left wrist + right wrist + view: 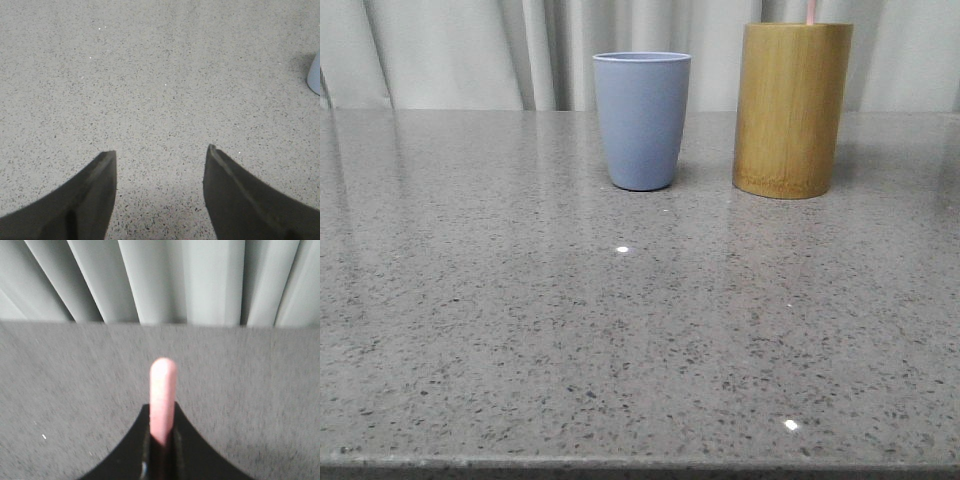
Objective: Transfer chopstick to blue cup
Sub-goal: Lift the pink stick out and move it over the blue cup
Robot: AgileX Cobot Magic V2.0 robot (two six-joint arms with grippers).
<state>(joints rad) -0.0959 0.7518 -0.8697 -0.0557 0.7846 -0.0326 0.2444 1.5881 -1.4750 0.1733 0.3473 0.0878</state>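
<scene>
The blue cup [642, 120] stands upright at the back middle of the table. To its right stands the taller bamboo holder [791, 110]. A pale pink chopstick [811, 11] rises from the holder's mouth to the top edge of the front view. In the right wrist view my right gripper [162, 407] is shut on the pink chopstick [163, 390], whose rounded end sticks out past the fingertips. My left gripper [161, 152] is open and empty over bare table. An edge of the blue cup [315, 75] shows beside it. Neither gripper shows in the front view.
The grey speckled table top [620, 330] runs to its front edge at the bottom of the front view. A pale pleated curtain [470, 50] hangs behind the table and also shows in the right wrist view [160, 280].
</scene>
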